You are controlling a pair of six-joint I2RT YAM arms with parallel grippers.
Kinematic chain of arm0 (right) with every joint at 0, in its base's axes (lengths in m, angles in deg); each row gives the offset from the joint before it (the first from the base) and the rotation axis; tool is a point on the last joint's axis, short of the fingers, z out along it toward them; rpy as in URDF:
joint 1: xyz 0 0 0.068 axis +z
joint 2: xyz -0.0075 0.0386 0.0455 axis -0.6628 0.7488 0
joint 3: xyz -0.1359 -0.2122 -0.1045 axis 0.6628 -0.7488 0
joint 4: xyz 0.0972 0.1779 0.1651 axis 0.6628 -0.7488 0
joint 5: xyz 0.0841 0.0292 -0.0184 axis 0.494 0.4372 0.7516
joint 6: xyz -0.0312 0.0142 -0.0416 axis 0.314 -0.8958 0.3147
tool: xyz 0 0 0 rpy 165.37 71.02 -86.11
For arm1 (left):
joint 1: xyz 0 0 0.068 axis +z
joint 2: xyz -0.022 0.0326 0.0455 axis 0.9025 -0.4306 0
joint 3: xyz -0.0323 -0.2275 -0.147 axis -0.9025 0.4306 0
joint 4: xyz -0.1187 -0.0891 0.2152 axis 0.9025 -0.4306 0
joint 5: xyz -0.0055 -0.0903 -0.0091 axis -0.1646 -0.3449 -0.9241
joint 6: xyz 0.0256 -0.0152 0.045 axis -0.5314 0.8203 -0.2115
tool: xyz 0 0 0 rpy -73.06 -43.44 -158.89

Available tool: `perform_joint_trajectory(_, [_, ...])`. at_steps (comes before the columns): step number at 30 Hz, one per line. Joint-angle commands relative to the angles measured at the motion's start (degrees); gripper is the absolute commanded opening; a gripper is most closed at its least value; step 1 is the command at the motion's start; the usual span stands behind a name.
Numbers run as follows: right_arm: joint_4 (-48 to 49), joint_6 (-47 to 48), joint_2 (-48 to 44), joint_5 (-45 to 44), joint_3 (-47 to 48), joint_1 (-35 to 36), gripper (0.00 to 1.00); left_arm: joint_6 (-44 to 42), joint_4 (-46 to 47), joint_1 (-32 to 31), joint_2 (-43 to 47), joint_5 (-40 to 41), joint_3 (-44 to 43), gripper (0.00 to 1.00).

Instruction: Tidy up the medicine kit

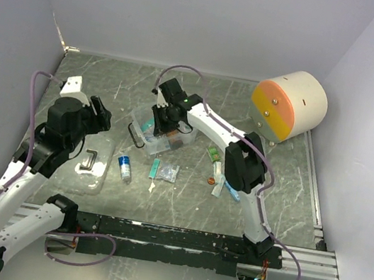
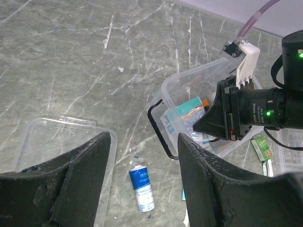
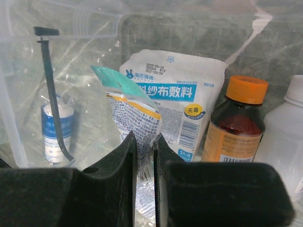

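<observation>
My right end effector point(image 3: 145, 142) pinched a teal-topped packet point(image 3: 128, 111) inside the medicine kit point(image 1: 138, 121), which sat open on the tabletop point(image 1: 110, 84). My left end effector point(image 2: 144, 139) hung spread above its detached clear lid point(image 2: 52, 132).

Left arm point(image 1: 14, 192) and right arm point(image 1: 209, 123) share white shells, black joints, purple cables point(image 1: 33, 101).

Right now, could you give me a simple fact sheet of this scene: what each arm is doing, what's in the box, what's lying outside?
Right gripper: shut on a teal-topped packet, down inside the clear box
Left gripper: open, holding nothing
In the box: white pouch, brown bottle with orange cap
Lid: off, lying left of the box
Outside the box: small blue bottle, loose packets
</observation>
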Motion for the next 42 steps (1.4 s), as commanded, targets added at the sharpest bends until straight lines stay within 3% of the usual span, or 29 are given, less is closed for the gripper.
perform_joint_trajectory(1, [-5.95, 1.0, 1.89, -1.57, 2.91, 0.94, 0.08, -0.33, 0.01, 0.17, 1.11, 0.67, 0.47, 0.69])
perform_joint_trajectory(8, [-10.1, 0.36, 4.32, -1.02, 5.9, 1.14, 0.11, -0.37, -0.38, 0.18, 1.12, 0.87, 0.26, 0.69])
perform_joint_trajectory(23, [-11.17, -1.92, 3.01, -6.53, 6.89, 1.14, 0.41, -0.41, -0.47, 0.23, 1.41, 1.27, 0.28, 0.69])
perform_joint_trajectory(34, [-4.92, -1.32, -5.41, -10.96, 3.16, 1.15, 0.49, -0.26, 0.18, 0.23, 0.14, -1.05, 0.26, 0.68])
perform_joint_trajectory(42, [5.6, -1.07, -23.46, -16.23, -13.38, 1.22, 0.49, -0.41, 0.73, 0.23, 1.25, -1.37, 0.67, 0.69])
